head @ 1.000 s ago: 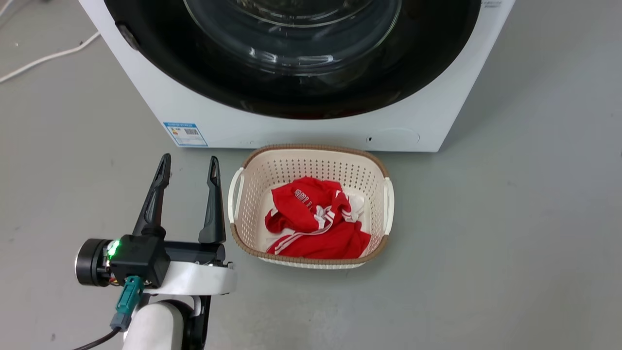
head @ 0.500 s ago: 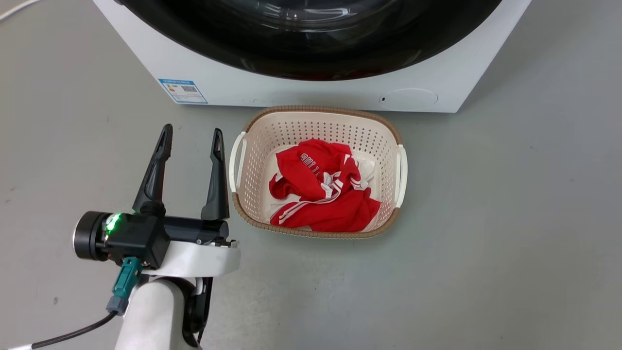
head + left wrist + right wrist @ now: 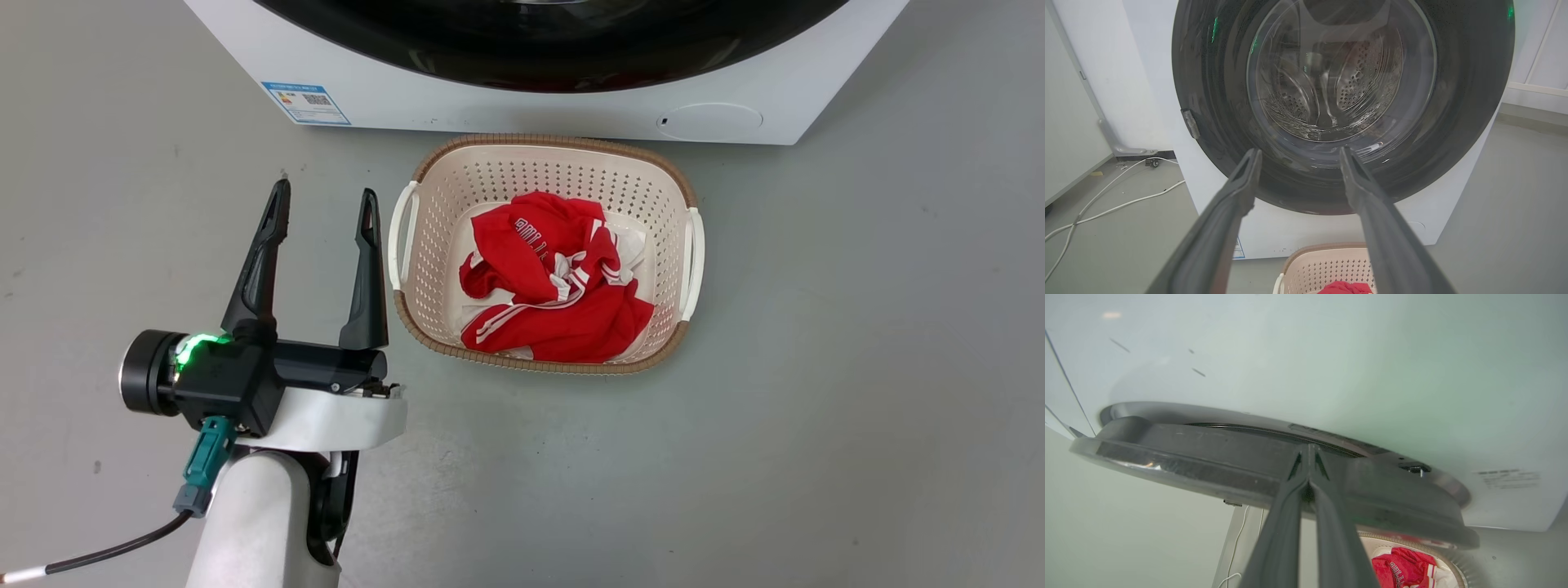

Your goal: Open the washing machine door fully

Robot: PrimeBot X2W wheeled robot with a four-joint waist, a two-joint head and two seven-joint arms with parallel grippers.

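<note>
The washing machine door (image 3: 1343, 94) is seen lying on the front of the white washing machine (image 3: 457, 110). Before the machine, the left gripper (image 3: 324, 193) is held with jaws released and empty. At the door's rim the right gripper (image 3: 1308, 448) is seen, jaws clenched together. A basket (image 3: 555, 143) of red clothing (image 3: 563, 302) is set just before the machine.

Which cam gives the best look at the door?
Left wrist view: the door faces it nearly whole, black ring and glass bowl, behind the open left end effector. Head view catches its lower rim at the top edge. Right wrist view sees it edge-on, with the shut right end effector at its rim.
</note>
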